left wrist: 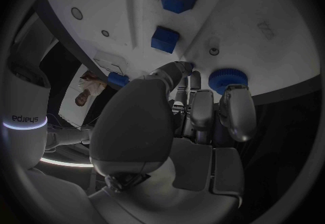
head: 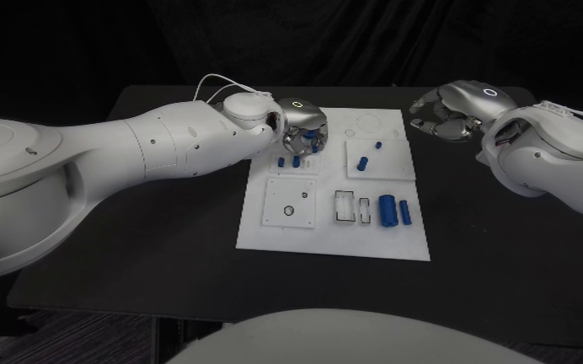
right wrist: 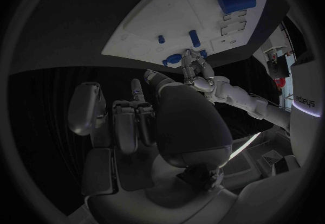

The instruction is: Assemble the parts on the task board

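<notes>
"sharpa" reads upside down on the wrist band (left wrist: 28, 121) in the left wrist view. Left hand (head: 300, 128) at task board (head: 318, 242) far-left corner, fingers closed round a round blue part (left wrist: 228, 80). Right hand (head: 452, 111) off the board's far-right corner, curled, holding nothing; large blue cylinder (head: 387, 210) near right edge.

The left white arm reaches in across the scene, its wrist bent downward, so that the silver left robot hand (head: 300, 125) points its fingers (left wrist: 235, 109) down, curled close together. Whether they grip anything cannot be told. The right white arm is drawn back, well apart from it; the silver right robot hand (head: 452, 111) hangs with fingers (right wrist: 86, 107) curled inward, holding nothing.
</notes>
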